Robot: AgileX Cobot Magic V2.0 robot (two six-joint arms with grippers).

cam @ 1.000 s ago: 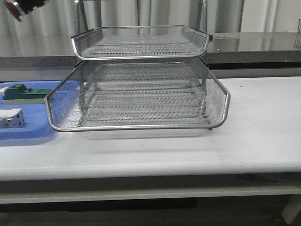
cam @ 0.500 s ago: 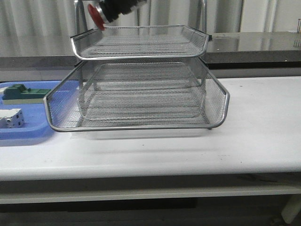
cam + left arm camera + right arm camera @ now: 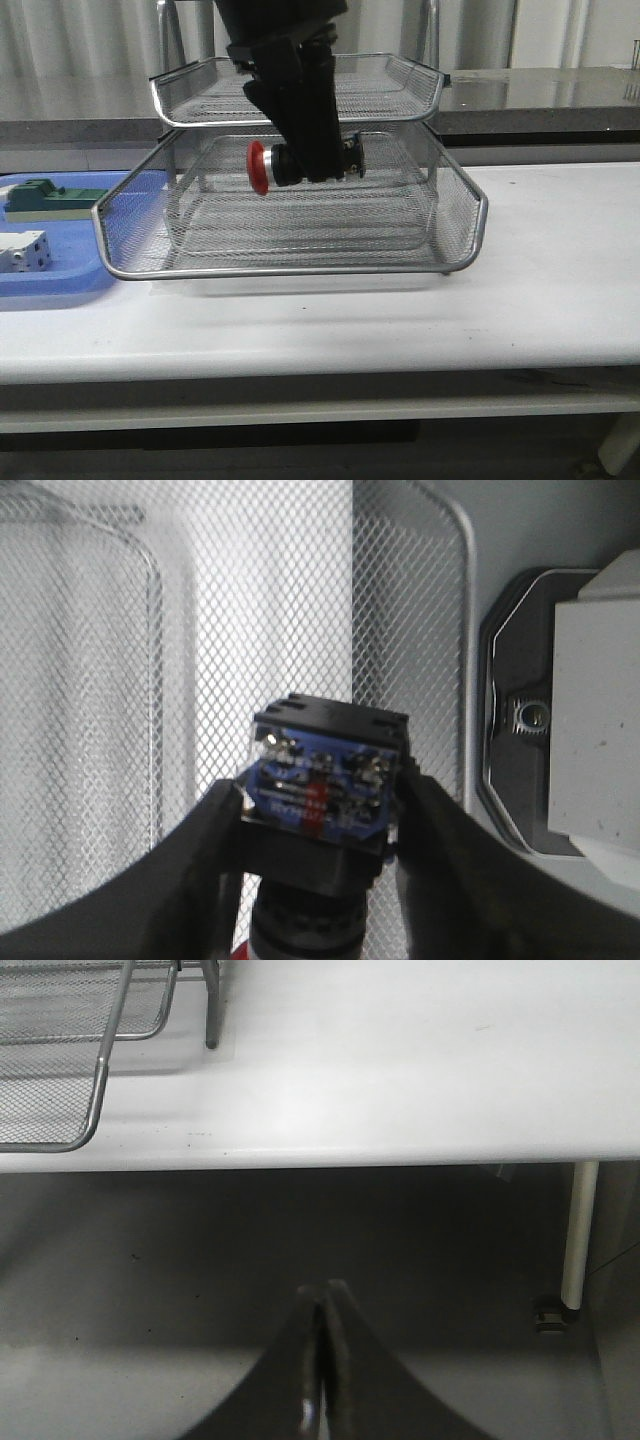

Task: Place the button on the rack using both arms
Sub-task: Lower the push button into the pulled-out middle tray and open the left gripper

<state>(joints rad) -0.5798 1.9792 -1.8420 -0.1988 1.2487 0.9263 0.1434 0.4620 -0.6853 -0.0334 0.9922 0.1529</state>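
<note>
A: Any writing you can read here?

B: None. The button [image 3: 325, 780] has a blue rear block with a red stripe and some pale marks in the left wrist view, but they are too blurred to make out.

A: Anything on the rack [image 3: 300, 200] or the things near the table's left edge?

B: No legible label, brand or number on any of them.
</note>
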